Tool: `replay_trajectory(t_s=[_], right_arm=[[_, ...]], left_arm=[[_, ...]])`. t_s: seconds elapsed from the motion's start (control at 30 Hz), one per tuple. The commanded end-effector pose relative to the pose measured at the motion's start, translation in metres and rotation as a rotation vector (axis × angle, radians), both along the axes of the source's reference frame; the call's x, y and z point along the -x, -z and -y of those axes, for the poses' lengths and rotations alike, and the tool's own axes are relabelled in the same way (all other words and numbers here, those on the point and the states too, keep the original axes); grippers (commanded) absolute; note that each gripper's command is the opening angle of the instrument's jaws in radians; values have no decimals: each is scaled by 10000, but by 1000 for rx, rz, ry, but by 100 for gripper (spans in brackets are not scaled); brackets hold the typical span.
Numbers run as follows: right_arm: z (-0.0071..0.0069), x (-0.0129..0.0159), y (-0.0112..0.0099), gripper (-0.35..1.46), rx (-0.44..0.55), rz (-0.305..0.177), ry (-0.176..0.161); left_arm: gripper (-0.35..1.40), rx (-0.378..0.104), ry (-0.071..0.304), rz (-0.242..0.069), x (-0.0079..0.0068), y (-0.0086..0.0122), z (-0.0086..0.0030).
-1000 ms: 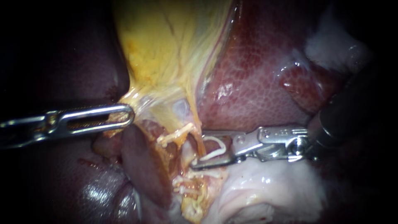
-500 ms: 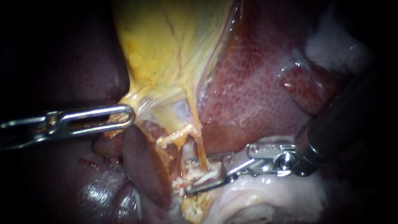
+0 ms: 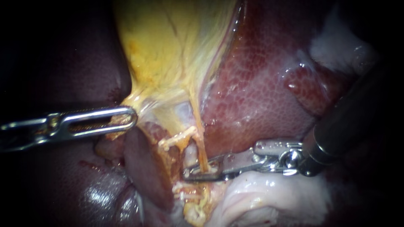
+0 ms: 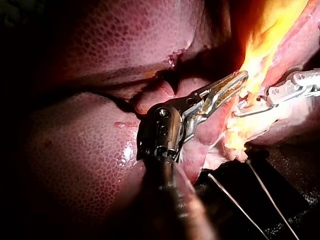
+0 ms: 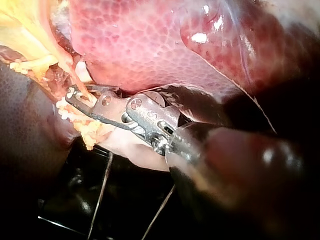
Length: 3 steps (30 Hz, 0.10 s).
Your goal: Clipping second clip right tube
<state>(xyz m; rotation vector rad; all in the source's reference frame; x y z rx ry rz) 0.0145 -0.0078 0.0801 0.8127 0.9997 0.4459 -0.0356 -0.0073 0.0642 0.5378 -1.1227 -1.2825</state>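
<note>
Our right instrument [image 3: 188, 173] meets the right tube [image 3: 200, 145].
Its jaws straddle the tube below the gallbladder [image 3: 168, 54] and seem clamped on it, though tissue crowds the tips; our left instrument's [image 3: 128, 117] jaws grip the gallbladder's lower edge.

No readable text, label, brand, number or sign is showing in any of the three views
</note>
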Motion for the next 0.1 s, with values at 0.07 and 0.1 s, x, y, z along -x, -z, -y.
replay_trajectory(t_s=[0.07, 0.1], right_arm=[[0, 3, 3, 14, 15, 12, -30], [-2, 4, 5, 31, 18, 16, -40]], left_arm=[[-35, 0, -1, 1, 0, -1, 0], [-35, 0, -1, 1, 0, -1, -1]])
